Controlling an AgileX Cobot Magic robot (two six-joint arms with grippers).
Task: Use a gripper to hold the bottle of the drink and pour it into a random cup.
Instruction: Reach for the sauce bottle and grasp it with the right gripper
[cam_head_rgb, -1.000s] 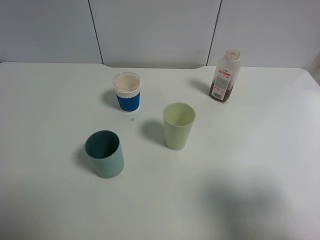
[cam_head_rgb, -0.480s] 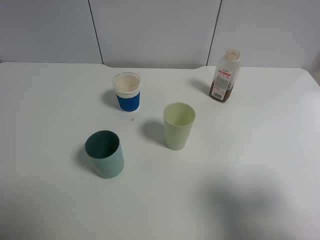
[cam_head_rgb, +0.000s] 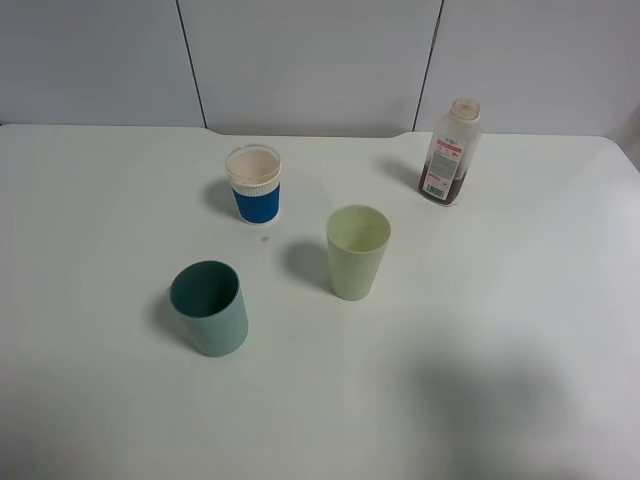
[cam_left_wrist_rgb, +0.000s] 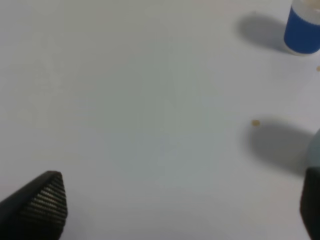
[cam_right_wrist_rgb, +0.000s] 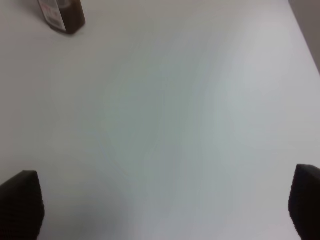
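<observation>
From the high exterior camera, a white desk (cam_head_rgb: 520, 300) is seen in front of pale wall panels. The bottle of the drink (cam_head_rgb: 451, 152) is stood upright near the far right edge of the desk, with brown drink in its lower part and a red-and-white label on its side. The cup (cam_head_rgb: 357, 251), pale yellow-green and tapered, is stood upright near the middle of the desk, well apart from the bottle. A blue-and-white paper cup (cam_head_rgb: 254, 184) is placed behind and to the left of the cup, and a teal tumbler (cam_head_rgb: 209, 307) is placed nearer the camera on the left. A small brown speck (cam_head_rgb: 264, 238) is seen on the desk just in front of the paper cup. Neither arm is shown in this view.

In the left wrist view, the left fingers (cam_left_wrist_rgb: 40, 207) are shown spread wide over bare desk, with nothing held between them. The paper cup (cam_left_wrist_rgb: 302, 27) is seen farther ahead, partly cut off by the frame, and a speck (cam_left_wrist_rgb: 255, 122) lies on the desk nearer the fingers.

In the right wrist view, the right fingers (cam_right_wrist_rgb: 20, 207) are spread fully apart above bare desk and nothing is gripped. The bottle (cam_right_wrist_rgb: 62, 12) is seen well ahead of them and off to one side, untouched; only its lower part is shown.
</observation>
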